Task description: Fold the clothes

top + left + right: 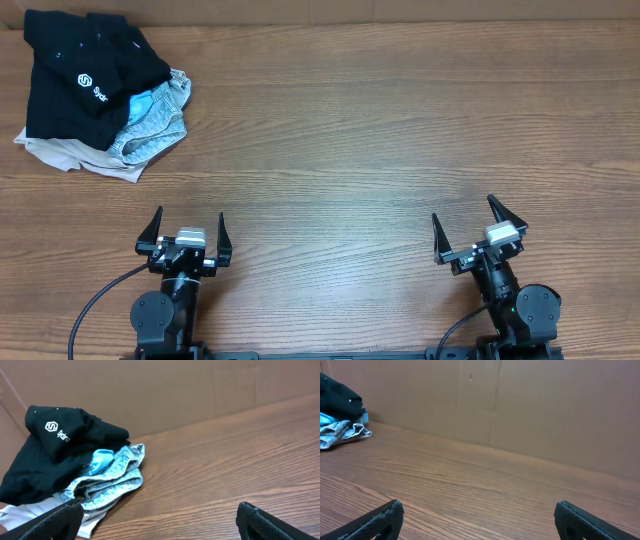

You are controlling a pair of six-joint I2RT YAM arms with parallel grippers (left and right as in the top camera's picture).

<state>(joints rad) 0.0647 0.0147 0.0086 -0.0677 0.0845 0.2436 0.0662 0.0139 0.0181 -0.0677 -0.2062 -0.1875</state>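
Observation:
The clothes lie in a crumpled pile at the table's far left corner. A black T-shirt [75, 75] with a small white logo sits on top, over a light-blue piece [155, 115] and a beige piece [70, 155]. The left wrist view shows the black T-shirt [55, 445], the light-blue piece [110, 480] and the pale piece [30, 515] close ahead on the left. The right wrist view shows only the pile's edge [340, 427] far left. My left gripper [188, 232] is open and empty near the front edge. My right gripper [475, 232] is open and empty at the front right.
The wooden table [380, 140] runs wide between the pile and both grippers. A brown cardboard wall [520, 410] stands along the table's back edge.

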